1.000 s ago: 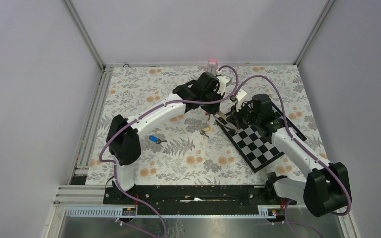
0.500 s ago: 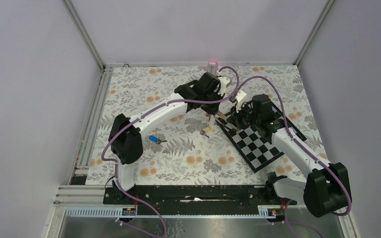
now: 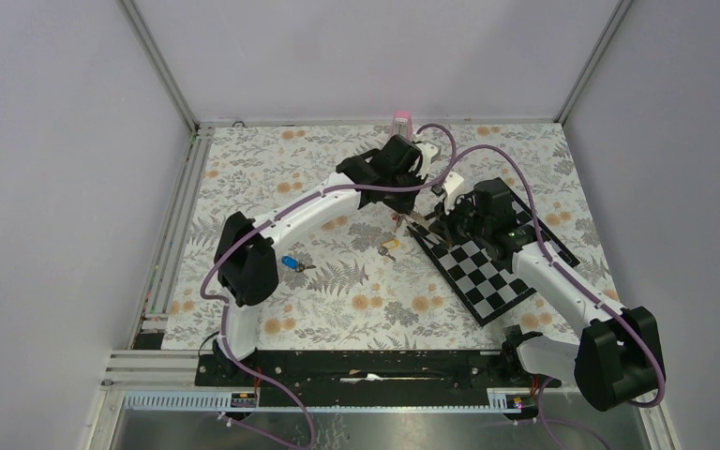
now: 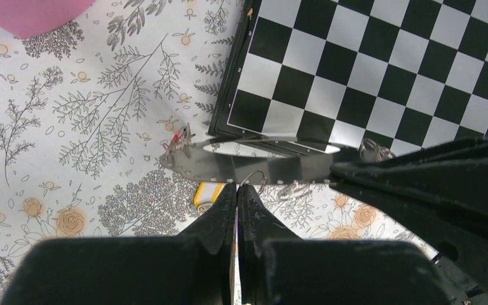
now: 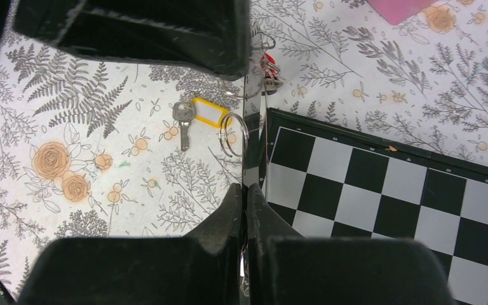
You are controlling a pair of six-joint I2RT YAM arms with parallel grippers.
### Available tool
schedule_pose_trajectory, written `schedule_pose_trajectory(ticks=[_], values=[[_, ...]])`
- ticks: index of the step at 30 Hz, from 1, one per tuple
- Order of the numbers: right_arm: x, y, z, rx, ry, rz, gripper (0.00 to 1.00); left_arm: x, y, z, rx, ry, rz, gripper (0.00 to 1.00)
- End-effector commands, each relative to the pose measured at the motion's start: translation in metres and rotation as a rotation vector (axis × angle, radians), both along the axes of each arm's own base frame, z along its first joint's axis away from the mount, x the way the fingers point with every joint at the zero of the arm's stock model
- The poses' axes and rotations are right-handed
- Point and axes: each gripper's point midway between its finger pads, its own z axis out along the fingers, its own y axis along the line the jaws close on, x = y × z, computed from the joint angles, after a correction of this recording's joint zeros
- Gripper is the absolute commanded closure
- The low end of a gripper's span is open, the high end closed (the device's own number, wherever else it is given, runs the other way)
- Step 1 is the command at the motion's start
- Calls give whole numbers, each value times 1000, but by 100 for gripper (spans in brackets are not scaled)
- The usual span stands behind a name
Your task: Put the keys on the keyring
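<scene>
The right claw point(image 5: 246, 190) is pressing its fingers together and pinching one end of the keyring point(image 4: 254, 166), whose grey strap is stretching from it towards the left claw point(image 4: 236, 190). The left claw is also pressed together, its tips meeting the strap's edge; whether it is gripping the strap I cannot tell. A silver ring point(image 5: 234, 135) is hanging just beside the strap, and the red piece point(image 5: 267, 62) is sitting at the strap's far end. The strap is hanging over the bench point(image 3: 272, 187) along the edge of the chessboard point(image 4: 368, 63). The yellow key point(image 5: 207, 114) is lying on the bench near the ring, apart from it. The blue key point(image 3: 290, 262) is lying well apart, beside the left arm.
</scene>
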Motion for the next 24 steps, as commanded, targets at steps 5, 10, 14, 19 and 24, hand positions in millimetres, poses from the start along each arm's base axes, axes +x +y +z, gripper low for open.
schedule_pose_trajectory(ticks=[5, 10, 14, 19, 24], values=[[2, 14, 16, 7, -76, 49, 100, 21, -9, 19, -41, -62, 56, 100], [3, 14, 15, 1, -77, 41, 100, 20, -9, 18, -44, -55, 62, 100], [4, 13, 16, 4, -79, 30, 100, 17, -8, 20, -63, -50, 60, 100], [3, 14, 23, 31, -90, 20, 100, 18, -5, 34, -159, -91, 28, 100], [0, 18, 36, 95, -66, 33, 85, 23, 4, 55, -300, -181, -29, 100]])
